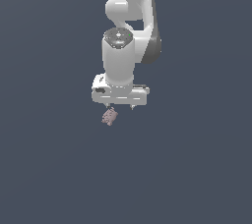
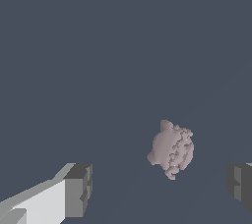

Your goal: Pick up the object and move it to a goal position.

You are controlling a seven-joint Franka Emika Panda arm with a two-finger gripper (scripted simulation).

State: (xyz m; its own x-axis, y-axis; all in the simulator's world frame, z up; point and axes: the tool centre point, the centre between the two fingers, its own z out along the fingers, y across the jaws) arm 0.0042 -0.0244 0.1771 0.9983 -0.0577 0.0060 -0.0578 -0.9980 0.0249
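One tiny lumpy pinkish-brown object [image 2: 172, 149] lying between and ahead of wide-open, empty white tool [image 2: 160, 188] fingers, nearer one side

In the exterior view the object [image 1: 109, 117] lay just below the gripper [image 1: 119, 107], toward that view's left of its middle. In the wrist view it [image 2: 172, 150] sat between the spread fingers [image 2: 78, 190], touching neither, nearer the farther one

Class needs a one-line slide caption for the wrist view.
Open gripper hangs above the pinkish-brown lumpy object, which lies between its fingers, ungrasped.
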